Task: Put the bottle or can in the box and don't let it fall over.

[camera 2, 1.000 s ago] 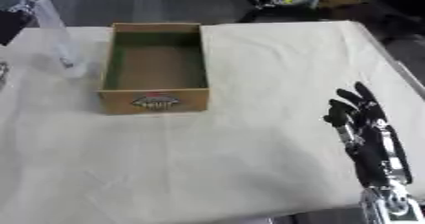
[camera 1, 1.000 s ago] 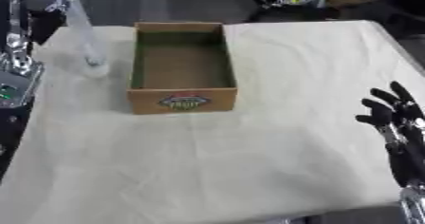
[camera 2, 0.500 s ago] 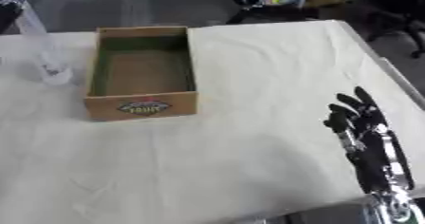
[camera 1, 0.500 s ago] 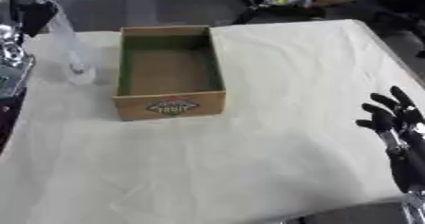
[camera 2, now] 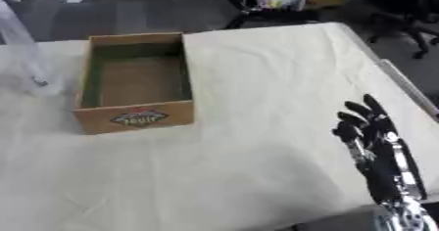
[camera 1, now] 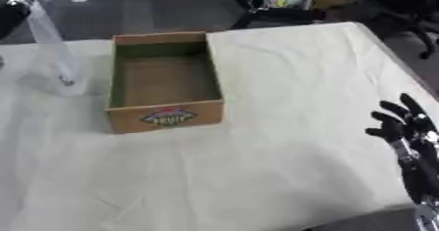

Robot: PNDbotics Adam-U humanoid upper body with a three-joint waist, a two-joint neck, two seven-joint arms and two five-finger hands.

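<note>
Nothing on the surface point(camera 1: 283, 127) has shifted; bottle point(camera 1: 53, 49) upright at left edge beside box point(camera 1: 163, 78). Your right robot hand point(camera 2: 370, 132) rests spread wide, empty.

You had a table point(camera 1: 291, 127) in front of you, covered edge to edge with a cream cloth point(camera 2: 257, 78) that showed soft creases. An open cardboard box point(camera 1: 163, 80) sat on it left of centre, long side running left to right, with a printed label on its near wall. Just beside the box on its left, a clear bottle point(camera 1: 53, 49) stood upright on the cloth, apart from the box wall.
</note>
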